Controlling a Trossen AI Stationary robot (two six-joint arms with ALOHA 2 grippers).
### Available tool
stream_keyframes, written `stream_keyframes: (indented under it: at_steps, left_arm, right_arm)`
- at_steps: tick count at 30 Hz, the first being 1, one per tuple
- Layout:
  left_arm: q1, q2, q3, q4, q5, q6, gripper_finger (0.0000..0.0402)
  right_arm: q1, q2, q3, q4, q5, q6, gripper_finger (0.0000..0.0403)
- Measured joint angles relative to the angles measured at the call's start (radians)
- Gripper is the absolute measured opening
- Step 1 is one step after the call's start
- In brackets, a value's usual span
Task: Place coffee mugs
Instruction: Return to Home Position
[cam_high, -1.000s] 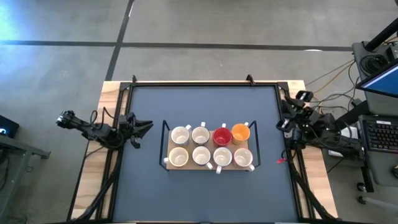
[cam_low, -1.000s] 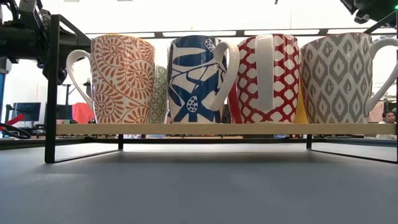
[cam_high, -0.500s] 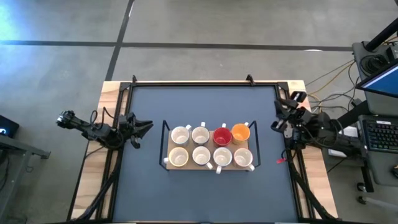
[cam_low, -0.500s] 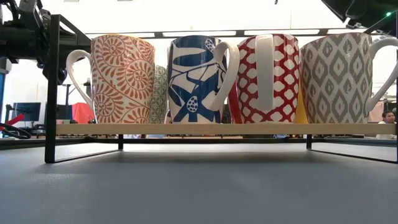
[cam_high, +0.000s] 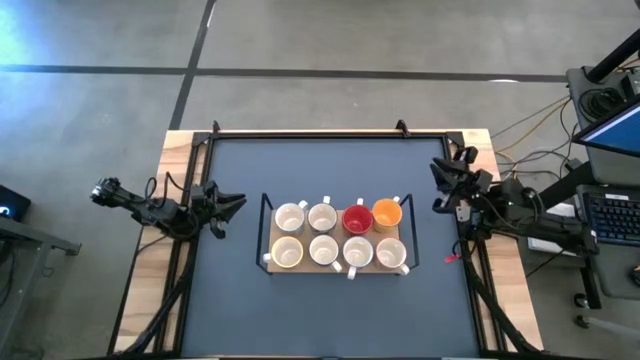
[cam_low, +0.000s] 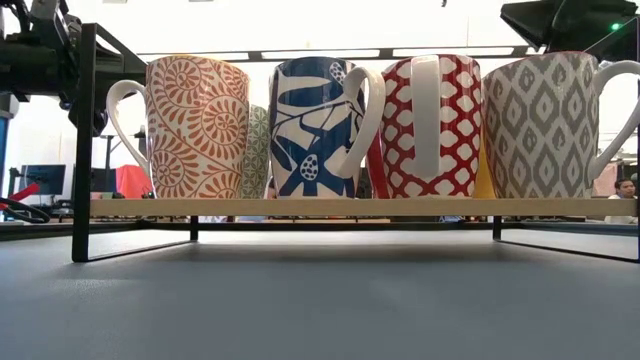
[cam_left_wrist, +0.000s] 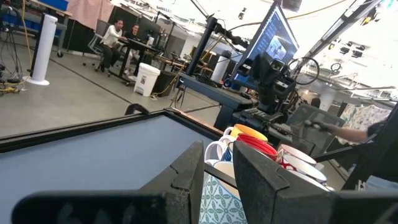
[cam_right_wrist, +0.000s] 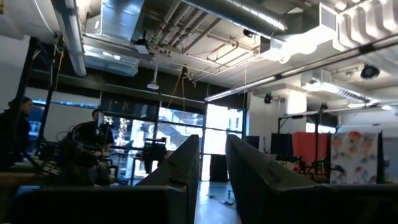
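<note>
Mugs (cam_high: 338, 237) sat on the rack (cam_high: 267, 212), left of my right gripper (cam_high: 441, 182), the farther one, fingers narrowly parted, empty.

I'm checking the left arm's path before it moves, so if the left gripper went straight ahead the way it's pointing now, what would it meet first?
Most likely the rack's black end frame, then the mugs on it. The left gripper points across the table toward that end, and its wrist view shows mugs just past its fingers. Height is hard to judge.
</note>
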Motion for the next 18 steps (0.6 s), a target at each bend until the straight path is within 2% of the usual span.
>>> stream_keyframes:
  at_steps: [18]
  left_arm:
    - [0.0,0.0,0.0,0.0,0.0,0.0,0.0068]
  right_arm:
    - [0.0,-0.005,0.0,-0.001,0.0,0.03,0.0068]
